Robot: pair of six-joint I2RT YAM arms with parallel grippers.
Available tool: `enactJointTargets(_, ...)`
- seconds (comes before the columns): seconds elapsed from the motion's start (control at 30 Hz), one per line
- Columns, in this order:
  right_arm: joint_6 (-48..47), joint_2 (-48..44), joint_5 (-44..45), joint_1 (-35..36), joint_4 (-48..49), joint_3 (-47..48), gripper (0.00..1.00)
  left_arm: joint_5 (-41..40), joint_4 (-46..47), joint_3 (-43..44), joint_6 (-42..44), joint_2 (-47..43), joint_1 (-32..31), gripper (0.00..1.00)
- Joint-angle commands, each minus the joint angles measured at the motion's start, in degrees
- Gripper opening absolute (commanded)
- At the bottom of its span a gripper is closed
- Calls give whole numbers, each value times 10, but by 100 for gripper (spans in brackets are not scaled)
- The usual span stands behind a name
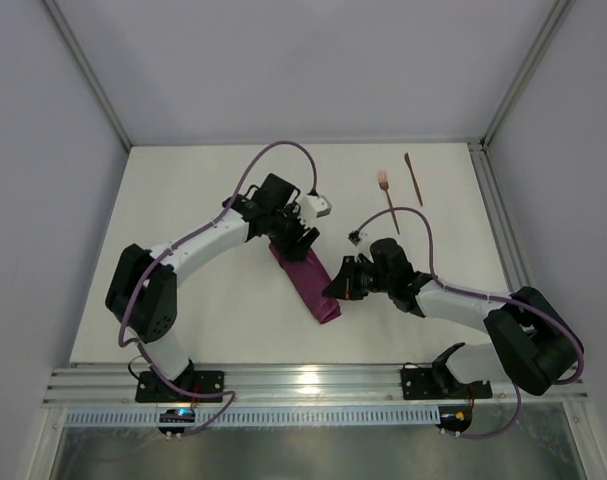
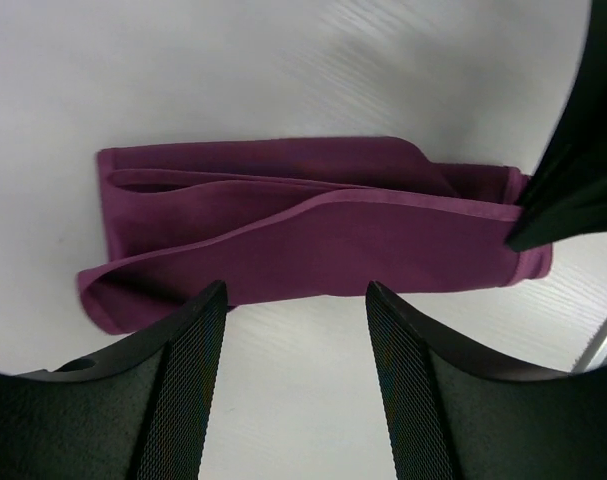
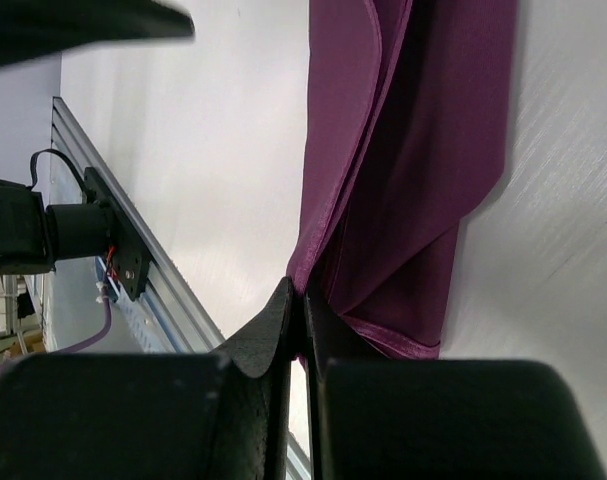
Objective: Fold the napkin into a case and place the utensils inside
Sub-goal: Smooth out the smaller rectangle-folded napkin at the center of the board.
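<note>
Surface (image 1: pixel 183 200) white, pale walls (image 1: pixel 283 70) around. Left arm (image 1: pixel 208 240) stretches to centre, left fingers (image 2: pixel 188 400) spread, empty, over far end of folded napkin (image 1: pixel 308 280). Right arm (image 1: pixel 453 300) low, right fingers (image 3: pixel 268 340) clamped on napkin near edge. Fork (image 1: pixel 386 190), knife (image 1: pixel 412 172) lie far right, apart from napkin.

Your L gripper (image 2: pixel 295 295) hangs w/ jaws apart, nothing between them, L arm reaching fwd and angled in toward centre. Your R gripper (image 3: pixel 303 295) has jaws pinched together on the napkin (image 3: pixel 413 150) edge, R arm stretched low, leftward.
</note>
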Motion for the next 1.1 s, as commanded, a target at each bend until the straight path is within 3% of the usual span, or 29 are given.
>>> enactJointTargets(0.0,-4,-16,10,2,32,17,4,54,-7,-23,25,-8,-23,61)
enactJointTargets(0.17,-37,2,54,2,20,11,4,62,8,-11,56,3,-25,61)
enactJointTargets(0.43,-70,61,66,2,42,6,4,-23,-131,31,116,-22,-25,61)
enactJointTargets(0.7,-71,110,47,1,65,15,4,-78,-187,47,158,-29,-25,62)
enactJointTargets(0.87,-88,105,58,1,22,39,4,-63,-198,74,276,-18,-22,65)
enactJointTargets(1.07,-112,103,69,2,-66,80,4,24,-241,115,424,30,-16,66)
